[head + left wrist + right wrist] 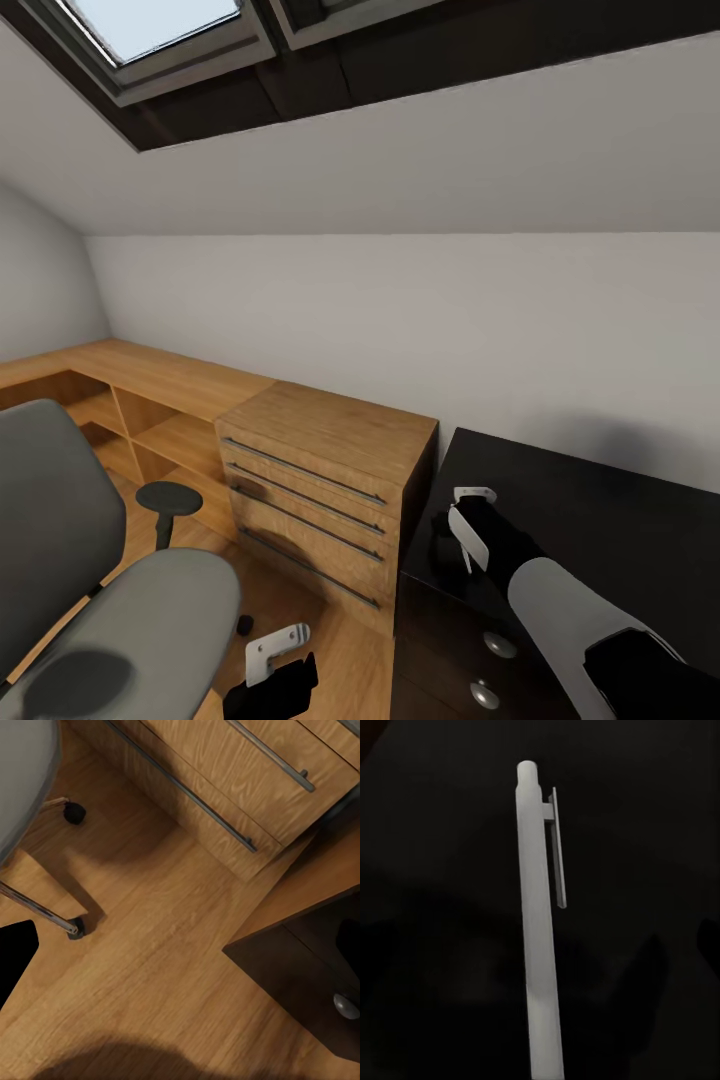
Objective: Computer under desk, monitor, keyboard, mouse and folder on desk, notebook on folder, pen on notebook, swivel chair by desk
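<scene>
Head view looks down over the desk (600, 500) corner — right wrist, close above it.

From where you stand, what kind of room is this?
Most likely an attic bedroom used as a study: a sloped white ceiling with a dark-framed skylight, a grey swivel chair, a light-wood drawer chest and a black desk.

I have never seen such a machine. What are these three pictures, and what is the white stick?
This is a simulated two-armed robot in an attic room. The large picture comes from its head: its right gripper is open above a white pen on the black desk. A grey chair and a wooden drawer chest stand nearby. The left gripper hangs low; whether it is open I cannot tell. The other pictures come from wrist cameras: one looks down at the wood floor, one shows the pen close up.
</scene>
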Tool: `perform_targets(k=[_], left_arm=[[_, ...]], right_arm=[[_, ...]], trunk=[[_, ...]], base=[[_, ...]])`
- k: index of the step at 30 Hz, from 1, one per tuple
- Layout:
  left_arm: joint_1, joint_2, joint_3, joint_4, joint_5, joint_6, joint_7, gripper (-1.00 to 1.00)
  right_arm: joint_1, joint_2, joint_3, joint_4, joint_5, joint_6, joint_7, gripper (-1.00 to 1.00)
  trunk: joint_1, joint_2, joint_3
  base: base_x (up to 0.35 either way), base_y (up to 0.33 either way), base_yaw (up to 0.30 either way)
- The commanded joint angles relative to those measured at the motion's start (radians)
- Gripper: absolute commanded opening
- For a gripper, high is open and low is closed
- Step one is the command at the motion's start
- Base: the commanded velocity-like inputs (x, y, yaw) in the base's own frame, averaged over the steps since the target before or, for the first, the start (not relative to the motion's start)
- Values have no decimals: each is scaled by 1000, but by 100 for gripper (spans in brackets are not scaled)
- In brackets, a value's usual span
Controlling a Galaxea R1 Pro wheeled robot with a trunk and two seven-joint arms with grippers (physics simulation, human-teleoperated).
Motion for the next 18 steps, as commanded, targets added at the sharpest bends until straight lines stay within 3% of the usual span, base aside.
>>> perform_targets(k=[1, 18], left_arm=[[-1, 1, -2, -1, 2, 3, 5, 100], [-2, 1, -2, -1, 3, 3, 5, 100]], right_arm=[[0, -1, 8, 18, -3, 7, -10, 100], [0, -2, 8, 18, -5, 10, -7, 100]], trunk=[[0, 0, -1], [0, 0, -1]], base=[[0, 0, 0], [0, 0, 0]])
